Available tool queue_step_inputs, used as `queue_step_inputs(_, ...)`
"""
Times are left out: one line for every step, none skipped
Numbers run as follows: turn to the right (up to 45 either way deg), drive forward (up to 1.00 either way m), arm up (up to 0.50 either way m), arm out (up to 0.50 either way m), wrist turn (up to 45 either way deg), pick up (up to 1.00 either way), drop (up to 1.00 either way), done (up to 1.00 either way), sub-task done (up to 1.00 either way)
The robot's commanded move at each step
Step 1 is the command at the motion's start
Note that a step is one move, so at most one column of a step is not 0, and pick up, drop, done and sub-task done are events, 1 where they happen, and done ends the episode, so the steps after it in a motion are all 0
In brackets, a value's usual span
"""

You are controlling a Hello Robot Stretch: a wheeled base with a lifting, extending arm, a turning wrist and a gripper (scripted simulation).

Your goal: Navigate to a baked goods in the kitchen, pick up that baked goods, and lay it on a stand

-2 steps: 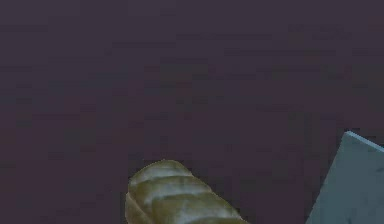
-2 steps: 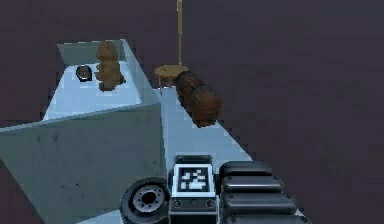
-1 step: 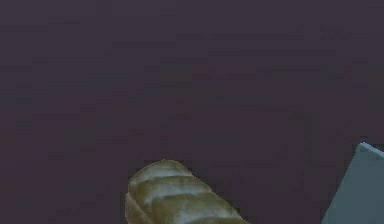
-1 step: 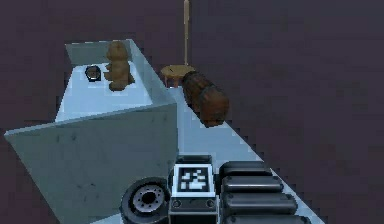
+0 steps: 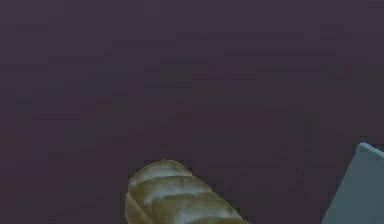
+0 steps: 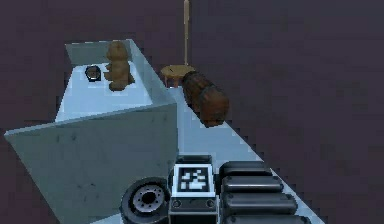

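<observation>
against a dark purple backdrop, the loaf (image 5: 175,197) sits low ahead, well apart from the pale worktop's (image 5: 365,185) corner, likely awaiting pickup; what the jaws hold, i cannot tell.

Bread loaf (image 5: 175,196) low centre, dark backdrop (image 5: 190,80) (grey-blue corner (image 5: 362,190) right)

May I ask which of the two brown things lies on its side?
The dark ribbed barrel beside the wooden stand; the lighter brown thing stands upright on the pale surface.
</observation>
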Motion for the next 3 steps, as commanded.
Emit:
queue_step_inputs(0.0,0.0,0.0,0.0,39.0,0.0,0.0,0.0,0.0)
queue_step_inputs(0.0,0.0,-0.1,0.0,0.0,0.0,0.0,0.0,0.0)
queue_step_inputs(0.0,0.0,-0.32,0.0,0.0,0.0,0.0,0.0,0.0)
